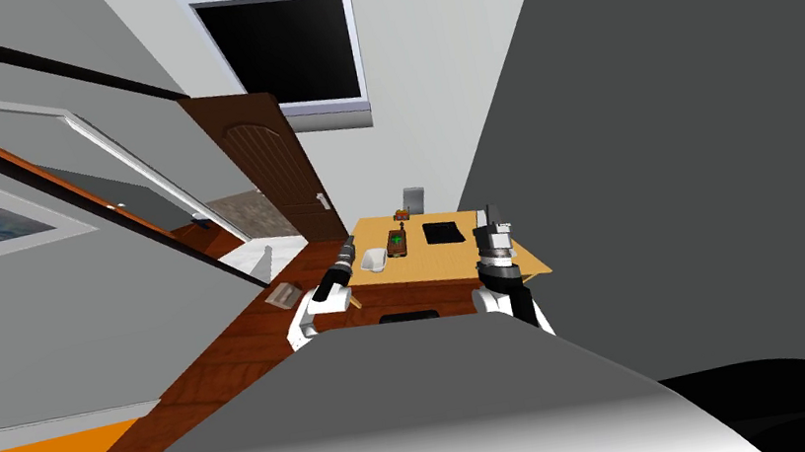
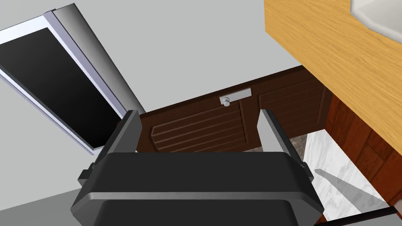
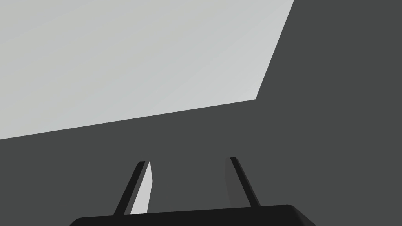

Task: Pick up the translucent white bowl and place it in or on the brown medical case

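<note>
LEFT PINCER OPEN AT THE EDGE, BOWL ON THE WOOD. Our left pincer [image 2: 198, 131] hangs open at the left edge of the light wooden surface [image 1: 456, 265]. Its two grey fingers [image 2: 129, 127] are spread wide with nothing between them.

The translucent white bowl [image 1: 373, 260] rests on the surface near that left edge, just past the left pincer and apart from it. In the left wrist view a slice of its white rim shows on the wood grain, off to one side of the fingers.

Just beside the bowl, toward the middle of the surface, lies the brown medical case [image 1: 397, 242]. It is long and narrow and carries a green cross on its top. A flat black rectangular object [image 1: 443, 231] lies on the far side of the case from the bowl. A small brown item [image 1: 402, 214] at the far edge is too small for us to name.

Our right pincer [image 1: 493, 216] is raised at the right end of the surface, pointing upward. In its wrist view its thin fingers [image 3: 143, 188] stand apart, gripping nothing.

Past the left pincer stands a dark brown panelled door [image 2: 176, 129] with a silver knob [image 2: 226, 101]. Beside it is a window [image 2: 51, 78] with a black pane.
</note>
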Controlling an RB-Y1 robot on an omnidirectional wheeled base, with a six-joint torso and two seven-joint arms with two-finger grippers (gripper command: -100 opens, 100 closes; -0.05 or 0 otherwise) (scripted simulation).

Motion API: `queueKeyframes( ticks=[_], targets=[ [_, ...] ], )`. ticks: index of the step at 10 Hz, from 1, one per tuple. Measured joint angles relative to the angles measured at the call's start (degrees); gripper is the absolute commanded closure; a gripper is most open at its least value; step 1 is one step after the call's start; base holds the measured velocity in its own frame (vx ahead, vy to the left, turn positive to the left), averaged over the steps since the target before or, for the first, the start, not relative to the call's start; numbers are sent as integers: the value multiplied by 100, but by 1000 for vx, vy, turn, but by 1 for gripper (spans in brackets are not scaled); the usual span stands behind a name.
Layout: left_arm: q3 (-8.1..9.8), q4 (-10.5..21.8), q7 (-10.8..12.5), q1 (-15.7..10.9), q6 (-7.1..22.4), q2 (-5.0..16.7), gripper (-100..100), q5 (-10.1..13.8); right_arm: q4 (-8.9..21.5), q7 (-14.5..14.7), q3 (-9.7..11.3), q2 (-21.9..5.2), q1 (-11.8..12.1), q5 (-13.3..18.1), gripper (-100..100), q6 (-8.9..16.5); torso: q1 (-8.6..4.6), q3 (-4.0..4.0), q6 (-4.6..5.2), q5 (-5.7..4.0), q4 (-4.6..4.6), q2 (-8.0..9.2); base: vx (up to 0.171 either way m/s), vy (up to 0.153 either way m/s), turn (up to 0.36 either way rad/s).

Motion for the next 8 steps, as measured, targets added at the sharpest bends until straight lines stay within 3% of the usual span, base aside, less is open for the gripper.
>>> queueKeyframes(
  ticks=[8],
  targets=[
    [87,462,-39,-306,1150,27,-100,-5,0,0,0,0,0,0,0,0,-1,0,-2,-1,0,-1,1,-17,-13]
  ],
)
